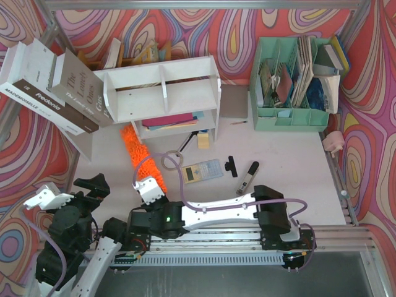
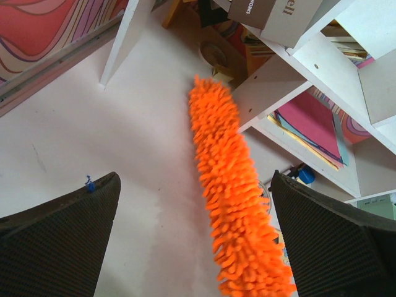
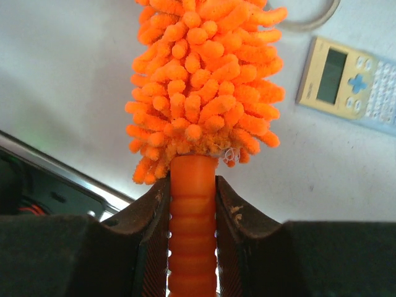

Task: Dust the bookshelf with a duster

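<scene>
Your long orange fluffy chenille duster (image 1: 141,158) slants above the pale table (image 1: 278,179). Its ribbed orange handle (image 3: 193,247) is pinched tight in your right claw (image 3: 193,204), and its tip points toward 11 o'clock, near the white two-tier wooden bookshelf (image 1: 164,93). Flat pink and blue books (image 1: 170,120) fill the lower tier. At 2 o'clock, the mint green organizer (image 1: 291,117) holds papers (image 1: 303,68). Your left claw (image 2: 193,185) gapes wide and holds nothing.

We see our left gripper (image 2: 194,182) with its dark jaws spread wide over the pale tabletop (image 2: 111,124). Between them slants the long bright orange fluffy chenille duster (image 2: 232,185), its far tip just beside the white wooden bookshelf (image 2: 272,83).
</scene>
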